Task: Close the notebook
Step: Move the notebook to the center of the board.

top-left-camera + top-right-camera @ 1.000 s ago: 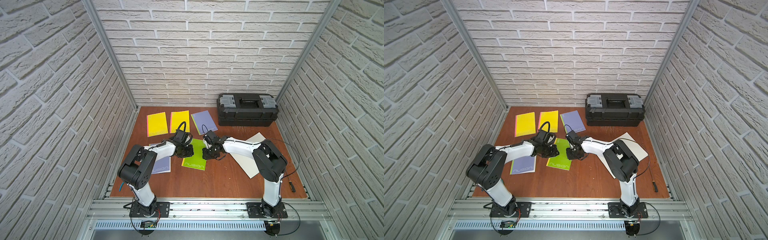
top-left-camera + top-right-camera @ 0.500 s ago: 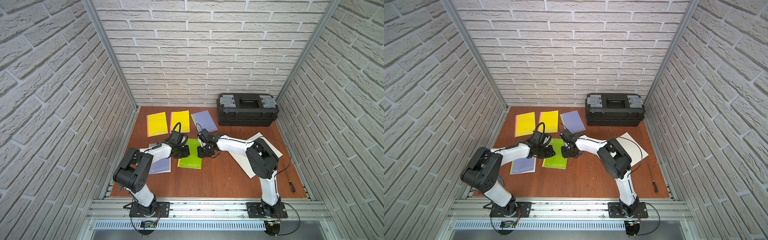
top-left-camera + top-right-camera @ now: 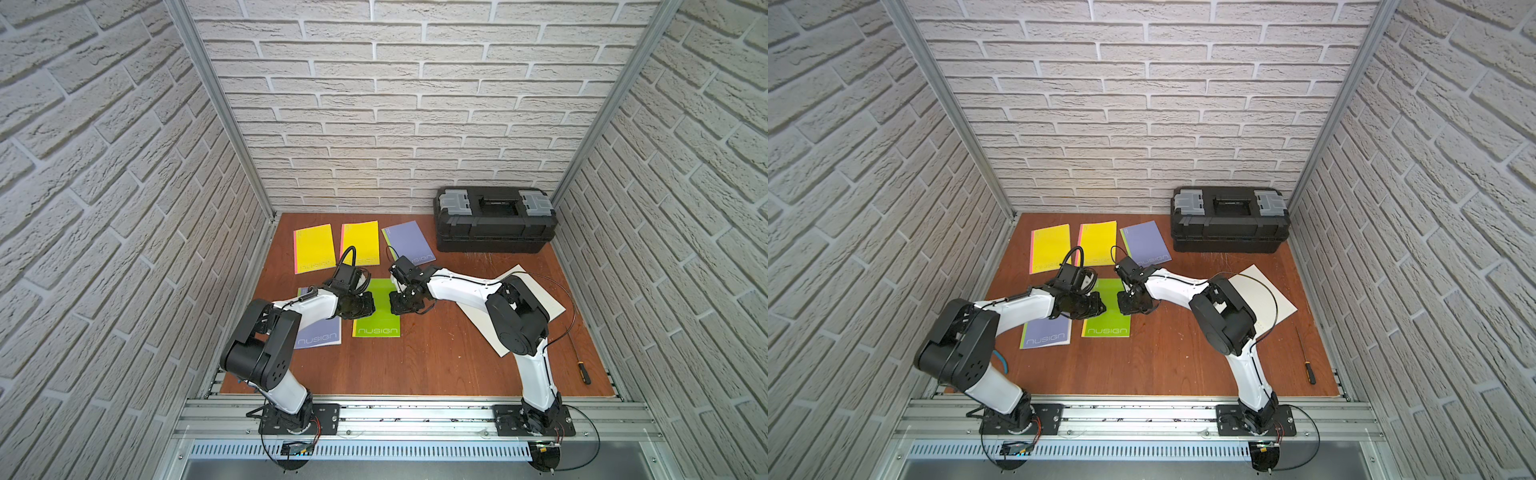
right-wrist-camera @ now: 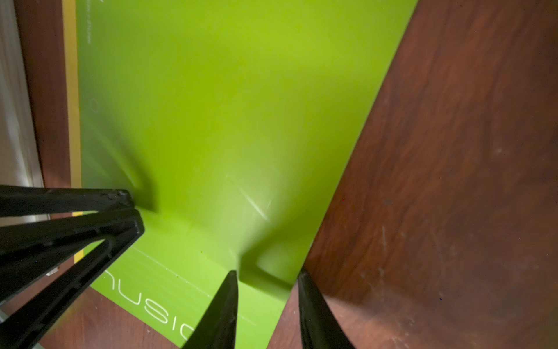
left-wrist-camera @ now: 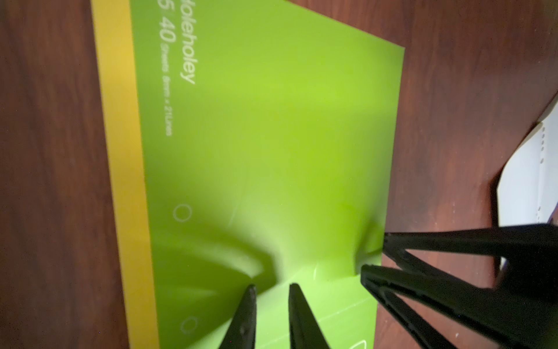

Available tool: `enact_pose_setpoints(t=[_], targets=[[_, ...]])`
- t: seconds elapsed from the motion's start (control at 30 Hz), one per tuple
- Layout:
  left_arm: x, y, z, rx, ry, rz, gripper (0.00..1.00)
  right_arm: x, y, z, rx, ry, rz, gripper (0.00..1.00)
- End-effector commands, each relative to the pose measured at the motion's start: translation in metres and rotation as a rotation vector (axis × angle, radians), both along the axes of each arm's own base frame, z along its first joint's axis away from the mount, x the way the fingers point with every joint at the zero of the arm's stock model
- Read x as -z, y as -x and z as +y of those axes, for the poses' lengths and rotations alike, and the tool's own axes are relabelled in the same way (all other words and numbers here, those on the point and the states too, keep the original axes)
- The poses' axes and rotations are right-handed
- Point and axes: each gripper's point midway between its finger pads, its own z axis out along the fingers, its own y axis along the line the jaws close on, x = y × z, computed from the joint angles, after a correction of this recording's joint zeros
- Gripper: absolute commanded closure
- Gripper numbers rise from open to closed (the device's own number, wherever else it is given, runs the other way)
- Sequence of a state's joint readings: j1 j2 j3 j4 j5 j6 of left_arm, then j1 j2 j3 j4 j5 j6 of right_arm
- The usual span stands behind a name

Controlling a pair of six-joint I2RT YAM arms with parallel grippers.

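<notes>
Lying flat and closed on the reddish-brown wooden tabletop [image 3: 436, 361], the lime-green softcover notebook [image 3: 380, 316] with a yellow spine strip sits at the middle of the board, its white "nusign" lettering along the near edge. In both top views it lies between the 2 arms.

At its left edge the black left gripper [image 3: 370, 305] is low over the cover; the left wrist view shows its 2 thin fingers a narrow gap apart with nothing between them, tips just above the green cover [image 5: 271, 136].

The black right gripper [image 3: 395, 301] is at the notebook's right edge. In the right wrist view its jaws are also slightly parted and hold nothing: 1 finger is over the green cover [image 4: 211, 105], the other over bare wood just beside the edge. Whether any tip touches the cover I cannot tell.

Just left of the notebook lies a lavender notebook [image 3: 320, 334], partly under the left arm. Farther back are 2 yellow notebooks [image 3: 314, 247] [image 3: 360, 241] and another lavender one [image 3: 407, 241]. A black plastic toolbox [image 3: 494, 220] with grey latches stands at the far right, a white paper sheet [image 3: 1264, 291] lies under the right arm, and a screwdriver [image 3: 583, 372] rests near the right edge.
</notes>
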State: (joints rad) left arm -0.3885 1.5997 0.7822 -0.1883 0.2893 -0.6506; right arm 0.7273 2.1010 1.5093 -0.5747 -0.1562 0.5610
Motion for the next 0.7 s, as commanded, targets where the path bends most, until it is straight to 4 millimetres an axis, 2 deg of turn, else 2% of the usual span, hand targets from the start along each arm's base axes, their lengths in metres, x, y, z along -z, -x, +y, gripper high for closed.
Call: enact_pose_setpoints(t=[0.0, 0.2, 0.33, 0.47, 0.5, 0.53, 0.67], targets=[[0.011, 0.017, 0.016, 0.000, -0.051, 0.059, 0.78, 0.002, 0.007, 0.010, -0.035, -0.007, 0.011, 0.65], [-0.002, 0.013, 0.017, 0.003, -0.043, 0.028, 0.66, -0.009, 0.002, 0.002, -0.026, 0.004, -0.021, 0.64], [-0.018, 0.010, 0.016, 0.006, -0.029, -0.014, 0.61, -0.019, -0.004, -0.012, -0.006, 0.021, -0.044, 0.62], [-0.038, 0.005, 0.013, 0.008, -0.006, -0.067, 0.60, -0.032, -0.009, -0.036, 0.016, 0.061, -0.076, 0.62], [-0.042, 0.004, 0.011, 0.009, 0.001, -0.078, 0.60, -0.044, -0.010, -0.044, 0.026, 0.059, -0.099, 0.61], [-0.047, 0.003, 0.010, 0.012, 0.007, -0.092, 0.60, -0.046, -0.010, -0.051, 0.034, 0.068, -0.104, 0.61], [-0.061, 0.000, 0.004, 0.023, 0.018, -0.124, 0.59, -0.055, -0.010, -0.088, 0.080, 0.115, -0.122, 0.61]])
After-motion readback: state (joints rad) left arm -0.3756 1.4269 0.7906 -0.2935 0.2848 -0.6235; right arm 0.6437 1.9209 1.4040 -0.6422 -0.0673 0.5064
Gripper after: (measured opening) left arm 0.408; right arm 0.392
